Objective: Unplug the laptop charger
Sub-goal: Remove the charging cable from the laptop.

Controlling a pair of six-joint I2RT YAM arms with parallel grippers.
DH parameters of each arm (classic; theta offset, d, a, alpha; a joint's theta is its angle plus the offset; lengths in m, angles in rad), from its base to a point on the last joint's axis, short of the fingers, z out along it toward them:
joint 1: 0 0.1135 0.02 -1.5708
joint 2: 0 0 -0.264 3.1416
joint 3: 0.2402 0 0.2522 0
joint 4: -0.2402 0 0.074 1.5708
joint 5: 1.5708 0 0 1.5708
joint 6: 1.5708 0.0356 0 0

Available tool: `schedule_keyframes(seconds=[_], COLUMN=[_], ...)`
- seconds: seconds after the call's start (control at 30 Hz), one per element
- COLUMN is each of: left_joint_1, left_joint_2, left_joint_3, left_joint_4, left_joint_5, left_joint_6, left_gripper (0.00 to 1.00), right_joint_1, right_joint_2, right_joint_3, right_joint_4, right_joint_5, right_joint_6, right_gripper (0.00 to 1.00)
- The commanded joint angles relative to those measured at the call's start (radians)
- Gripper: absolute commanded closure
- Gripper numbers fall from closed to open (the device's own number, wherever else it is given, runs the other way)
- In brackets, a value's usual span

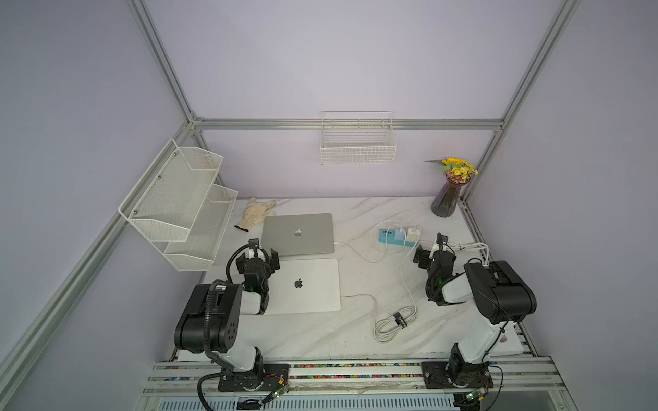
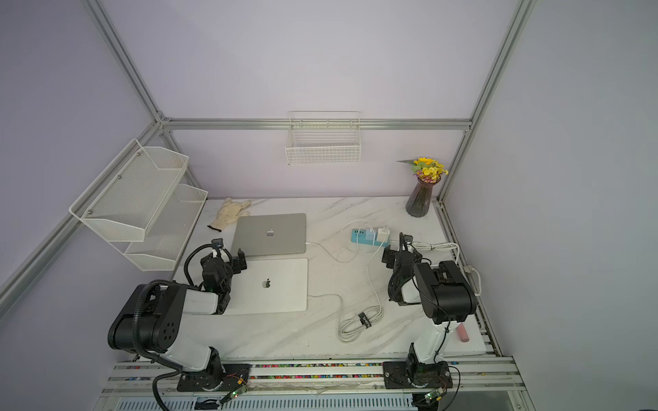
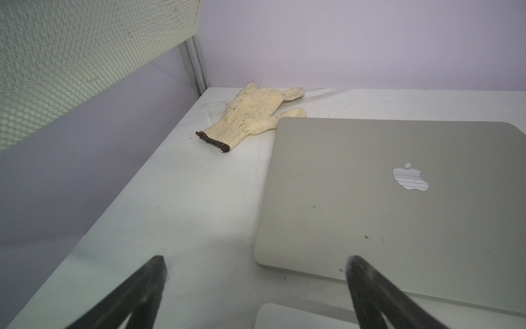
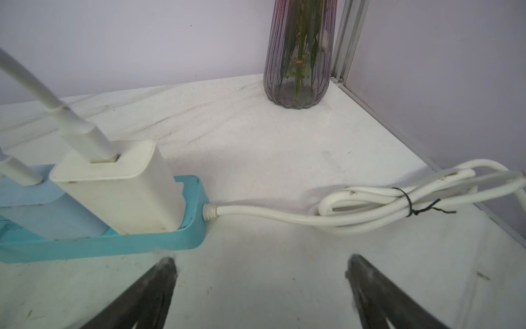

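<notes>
Approach step. Charger (image 4: 119,188) sits plugged into the strip (image 4: 182,236) toward the bench's (image 4: 284,159) far right corner; right hand (image 4: 260,266), spread and empty, hangs just beside. Left hand (image 3: 256,266) likewise empty. Next: straddle charger, clench, pull upward.

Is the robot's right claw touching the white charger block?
Apart. In the right wrist view the open right gripper hangs short of the white charger; the edge of the blue power strip lies between.

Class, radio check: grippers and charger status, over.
Left gripper, right gripper open, empty. White square charger brick plugged into teal plastic power strip. Path unobstructed.
</notes>
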Motion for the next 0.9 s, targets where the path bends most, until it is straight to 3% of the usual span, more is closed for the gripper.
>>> schedule_keyframes(seconds=[0.0,0.7,0.8,0.87], left_joint_1=[-0.002,-0.005,-0.085,-0.136], left_joint_2=[-0.002,-0.012,-0.179,-0.303], left_joint_3=[0.009,0.002,0.105,0.185], left_joint_4=[0.035,0.064,-0.239,-0.376], left_joint_5=[-0.008,-0.013,-0.131,-0.164], left_joint_6=[-0.011,0.003,0.063,0.048], left_gripper=[0.0,0.0,0.0,0.0], right_joint_1=[0.001,-0.002,0.02,0.056], right_joint_2=[-0.004,-0.006,-0.146,-0.373], right_joint_3=[0.013,0.008,-0.021,0.079], right_joint_4=[0.001,0.005,-0.027,-0.387], right_joint_5=[-0.009,-0.014,0.1,0.13], right_joint_6=[0.009,0.006,-0.016,0.074], right_gripper=[0.03,0.03,0.03,0.03])
